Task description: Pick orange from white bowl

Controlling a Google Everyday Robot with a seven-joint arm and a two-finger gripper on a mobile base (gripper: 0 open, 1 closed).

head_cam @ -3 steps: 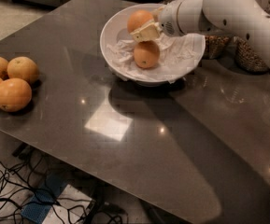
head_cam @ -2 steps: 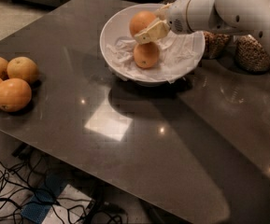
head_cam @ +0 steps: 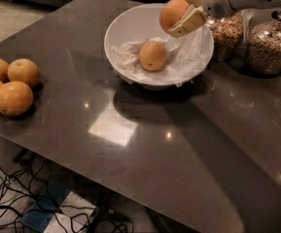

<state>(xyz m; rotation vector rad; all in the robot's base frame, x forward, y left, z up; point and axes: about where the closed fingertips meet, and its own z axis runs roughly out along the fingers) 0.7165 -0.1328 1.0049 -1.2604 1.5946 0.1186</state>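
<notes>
My gripper (head_cam: 181, 14) comes in from the upper right and is shut on the orange (head_cam: 173, 13), holding it in the air above the white bowl (head_cam: 125, 33). One pale finger (head_cam: 188, 22) lies across the orange's right side. The bowl is wide and shallow, lined with crumpled white paper. A second orange (head_cam: 153, 55) still lies in the bowl on the paper, below and left of the held one.
Several oranges (head_cam: 9, 84) are clustered at the table's left edge. Two glass jars of cereal (head_cam: 271, 42) stand right of the bowl, under my arm. The dark glossy table (head_cam: 145, 144) ends at a slanted front edge; cables lie on the floor below.
The gripper has risen up and to the right with the orange in it, lifting it out of the bowl. The other orange has stayed in the bowl.
</notes>
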